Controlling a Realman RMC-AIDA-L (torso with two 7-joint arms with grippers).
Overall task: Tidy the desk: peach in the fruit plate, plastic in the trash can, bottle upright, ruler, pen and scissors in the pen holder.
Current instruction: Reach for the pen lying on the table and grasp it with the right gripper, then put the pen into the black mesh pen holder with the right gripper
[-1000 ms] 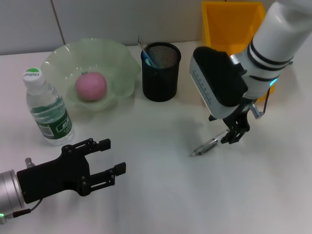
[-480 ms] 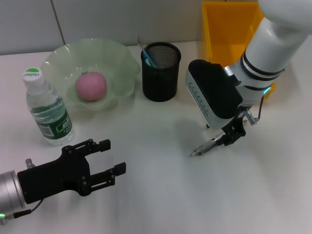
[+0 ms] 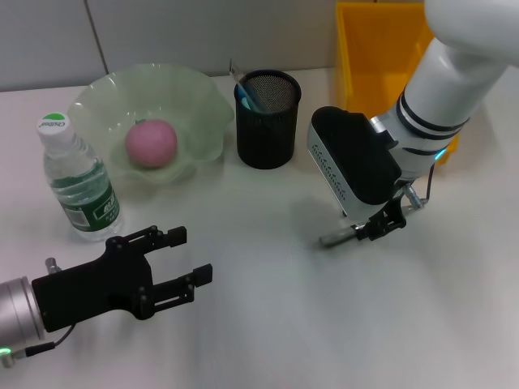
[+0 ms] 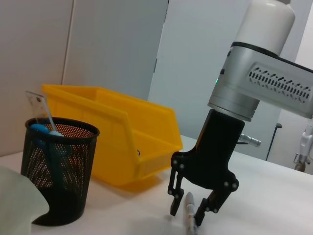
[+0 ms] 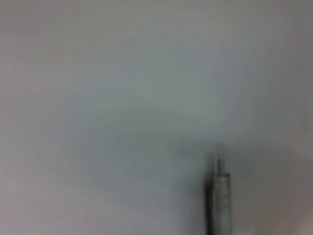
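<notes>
The white right arm has come lower over the last second, and its black right gripper [image 3: 375, 229] now sits down at the tabletop with the grey metal pen [image 3: 339, 237] between its fingers; the left wrist view shows the two black fingers [image 4: 175, 188] standing apart on either side of the pen's barrel [image 4: 190, 215], not yet clamped on it. The pen has also turned a little from its slanted lie and now lies nearly flat across the table, tip pointing toward the robot's left. I judge that the pick of the pen is about to be made, the last loose item to go into the black wire-mesh pen holder [image 3: 268, 118], which stands well apart behind it and already holds a clear ruler [image 4: 38, 104] and blue-handled scissors [image 3: 248, 94]. The pale green wavy-edged glass fruit plate [image 3: 203, 97] already carries the pink peach [image 3: 151, 143], and the clear plastic water bottle with a green label [image 3: 78, 180] stands upright beside it, so those parts look done. The yellow plastic bin [image 3: 381, 40] sits at the back right. The black left gripper [image 3: 180, 263] hangs idle near the front left, fingers spread and empty. The surface is a plain white table [image 3: 268, 324], and pale grey wall panels close the room behind it.
</notes>
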